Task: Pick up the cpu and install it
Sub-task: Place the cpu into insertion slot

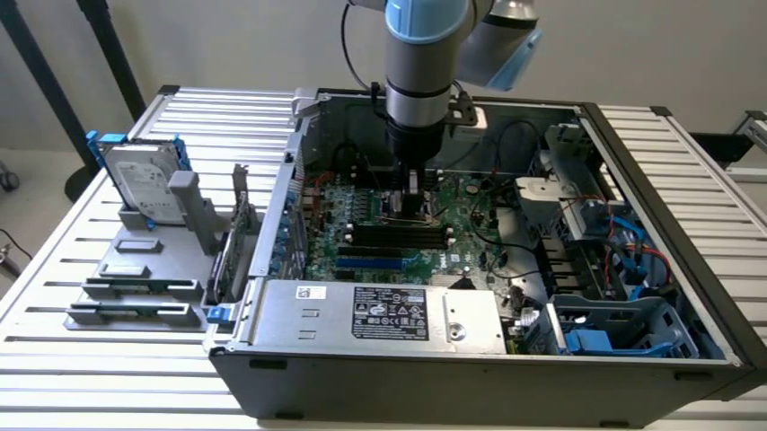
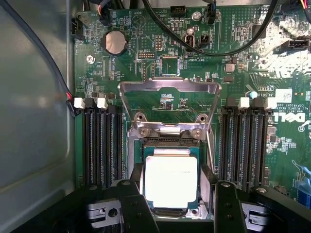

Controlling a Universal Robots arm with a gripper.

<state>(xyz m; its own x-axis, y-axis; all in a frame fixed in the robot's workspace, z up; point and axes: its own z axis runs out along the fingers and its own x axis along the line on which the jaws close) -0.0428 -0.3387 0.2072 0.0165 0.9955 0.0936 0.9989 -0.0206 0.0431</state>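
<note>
The cpu (image 2: 171, 180), a small square chip with a bright silver top, is held just over the socket on the green motherboard (image 2: 146, 63). The socket's metal load plate (image 2: 169, 94) stands swung up behind it. My gripper (image 2: 176, 185) hangs straight over the chip. Its two black fingers (image 2: 138, 208) stand on either side of the chip, closed on the chip's edges. In the exterior view the gripper (image 1: 410, 208) reaches down into the open computer case (image 1: 480, 368), low over the board's middle.
Black memory slots (image 2: 102, 145) flank the socket on both sides. Black cables (image 2: 214, 41) cross the board beyond the load plate. A hard drive in a blue frame (image 1: 142, 184) and grey part holders (image 1: 132, 305) stand outside the case at the exterior view's left. The power supply (image 1: 383, 314) fills the case's near side.
</note>
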